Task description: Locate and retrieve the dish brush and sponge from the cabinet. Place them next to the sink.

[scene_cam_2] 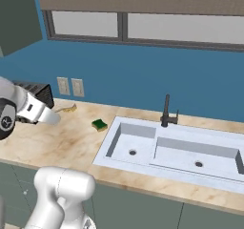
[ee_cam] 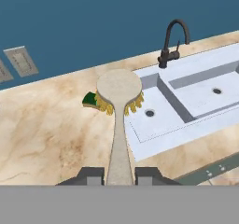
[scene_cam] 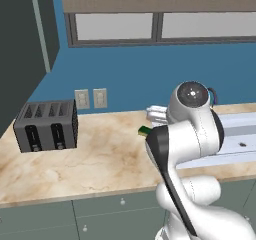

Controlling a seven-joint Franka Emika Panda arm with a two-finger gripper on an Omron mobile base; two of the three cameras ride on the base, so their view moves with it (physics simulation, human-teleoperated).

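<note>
Starting on the far left, the dark grey four-slot toaster (scene_cam: 46,125) is sitting on the marbled beige stone counter (scene_cam: 95,164), back by the blue wall with the two pale wall outlets (scene_cam: 90,98) just beside it. Moving right, my two-finger gripper (ee_cam: 119,175) is hanging above the counter and clamping the thin tan wooden handle of the dish brush (ee_cam: 119,106), jaws pulled in narrow on either side of it. In the hand view the brush is sticking straight out ahead of me, its round pale head with yellowish bristles underneath hovering over the spot where counter meets basin. In the right base view the brush tip (scene_cam_2: 67,109) is poking out past my wrist, near the outlets.

Next over, the small yellow sponge with the dark green scrubbing layer (scene_cam_2: 99,124) is lying flat on the counter, just beside the left rim of the white rectangular double-basin sink (scene_cam_2: 143,162). At the back edge of the sink the dark curved gooseneck tap (ee_cam: 172,43) is standing upright.
</note>
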